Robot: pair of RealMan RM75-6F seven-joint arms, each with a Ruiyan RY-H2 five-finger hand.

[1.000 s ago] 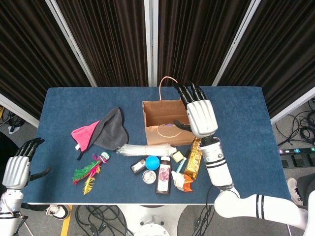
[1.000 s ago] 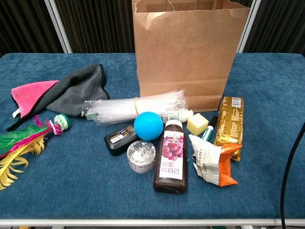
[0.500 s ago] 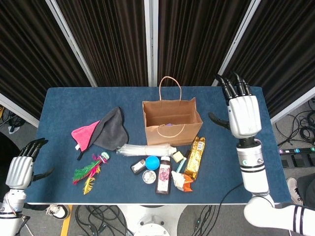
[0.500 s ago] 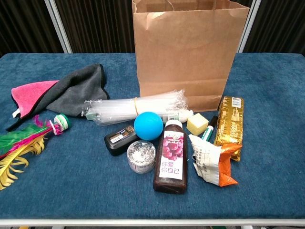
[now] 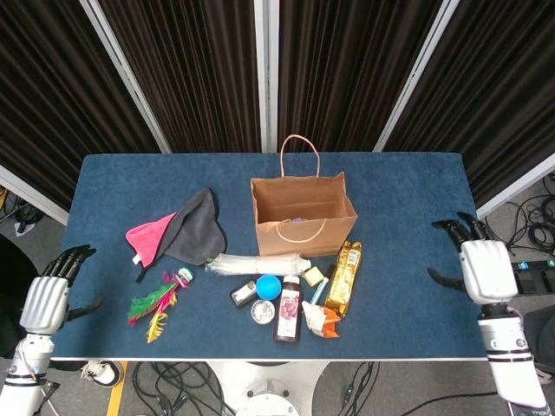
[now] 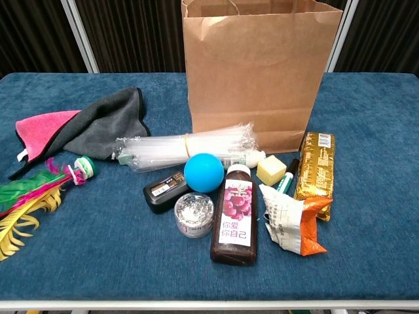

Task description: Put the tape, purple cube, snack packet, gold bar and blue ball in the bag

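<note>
The brown paper bag (image 5: 303,214) (image 6: 260,72) stands open at mid-table, and something purple (image 5: 298,220) shows inside it. In front of it lie the blue ball (image 5: 269,285) (image 6: 203,172), the gold bar (image 5: 344,276) (image 6: 315,164), the white and orange snack packet (image 5: 321,319) (image 6: 291,224) and a shiny round roll (image 5: 261,310) (image 6: 194,212) that may be the tape. My right hand (image 5: 484,269) hangs open and empty beyond the table's right edge. My left hand (image 5: 45,302) is open and empty off the left front corner. Neither hand shows in the chest view.
A grey and pink cloth (image 5: 184,230) (image 6: 85,127) and coloured feathers (image 5: 156,305) (image 6: 26,199) lie on the left. A clear plastic-wrapped bundle (image 6: 186,150), a dark juice bottle (image 6: 235,214), a small black box (image 6: 165,190) and a yellow block (image 6: 271,169) crowd the task objects.
My right hand has swung from above the bag out to the right and down past the table's edge, empty. My left hand has drifted slightly to the right.
</note>
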